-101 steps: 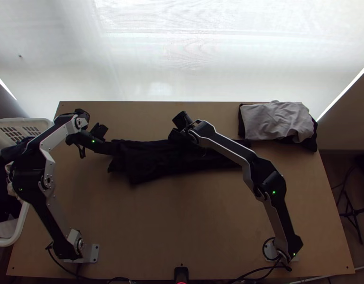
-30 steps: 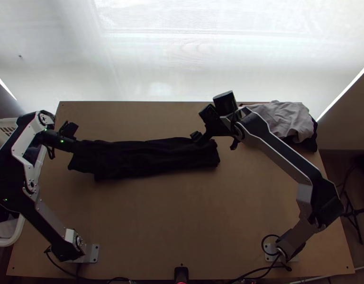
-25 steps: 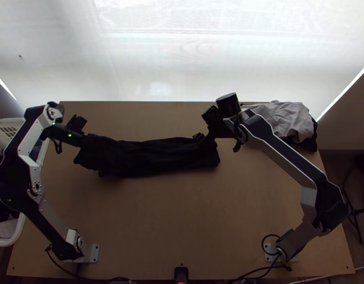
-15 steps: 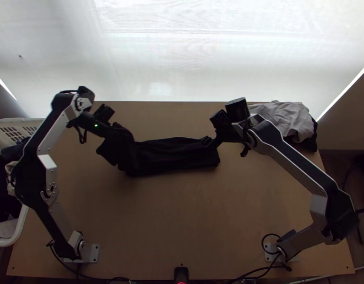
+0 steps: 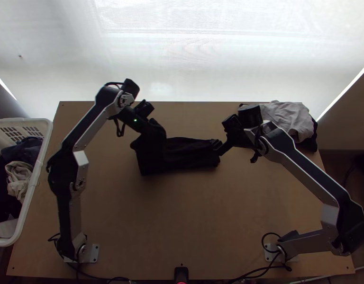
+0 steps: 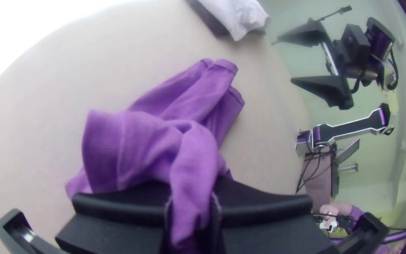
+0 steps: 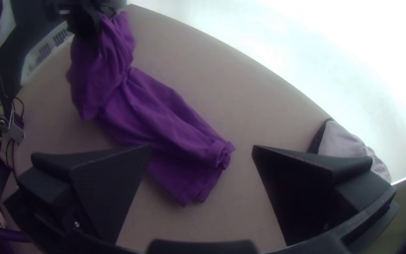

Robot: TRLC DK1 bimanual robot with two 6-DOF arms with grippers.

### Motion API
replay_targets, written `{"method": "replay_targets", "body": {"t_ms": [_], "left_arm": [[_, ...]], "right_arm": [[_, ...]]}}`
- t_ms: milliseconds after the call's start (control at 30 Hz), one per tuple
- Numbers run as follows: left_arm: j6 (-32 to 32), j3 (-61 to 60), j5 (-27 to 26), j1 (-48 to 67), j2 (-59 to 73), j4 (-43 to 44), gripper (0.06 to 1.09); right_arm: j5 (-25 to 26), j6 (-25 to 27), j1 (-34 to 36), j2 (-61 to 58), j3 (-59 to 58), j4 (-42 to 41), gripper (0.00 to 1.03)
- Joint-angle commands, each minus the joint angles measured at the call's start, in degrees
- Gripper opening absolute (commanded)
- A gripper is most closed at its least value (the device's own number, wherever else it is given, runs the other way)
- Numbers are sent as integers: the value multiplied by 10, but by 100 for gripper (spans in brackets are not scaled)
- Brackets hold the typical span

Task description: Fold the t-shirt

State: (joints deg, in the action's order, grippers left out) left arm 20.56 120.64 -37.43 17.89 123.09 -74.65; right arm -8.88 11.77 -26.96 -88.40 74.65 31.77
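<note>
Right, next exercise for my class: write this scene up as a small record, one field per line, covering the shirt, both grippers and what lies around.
garment: t-shirt, a narrow folded strip on the table, one end bunched and lifted
left gripper: shut on the bunched end
right gripper: open near the opposite end; contact cannot be told
far right corner: grey cloth on dark cloth
left side: white basket holding clothes
fold: unfinished

Left arm [image 5: 89, 124] bent, left tool [image 5: 143, 124] clamped, pointing inward; right arm [image 5: 319, 179] bent, right tool [image 5: 217, 147] gaping wide, also inward.
</note>
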Motion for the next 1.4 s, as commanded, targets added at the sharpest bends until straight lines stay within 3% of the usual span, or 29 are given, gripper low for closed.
{"method": "replay_targets", "body": {"t_ms": [0,433,900,933,967,1033,1067,1367], "left_arm": [[-25,74,4,50,86,0,9],[-35,76,8,72,151,21,9],[-108,99,10,116,191,120,11],[-108,101,10,120,192,120,18],[-109,101,10,123,193,119,34],[-107,101,11,129,192,112,89],[-106,101,11,130,189,107,106],[-98,99,11,108,109,74,105]], "right_arm": [[0,-3,11,18,-19,-7,99],[0,-3,15,27,-23,-8,99],[0,-4,2,26,-34,-20,99],[0,-4,2,26,-34,-20,99],[0,-4,2,26,-33,-20,99],[0,-4,-1,26,-33,-20,99],[0,-3,-3,26,-33,-20,99],[0,-3,-10,19,-28,-29,99]]}}
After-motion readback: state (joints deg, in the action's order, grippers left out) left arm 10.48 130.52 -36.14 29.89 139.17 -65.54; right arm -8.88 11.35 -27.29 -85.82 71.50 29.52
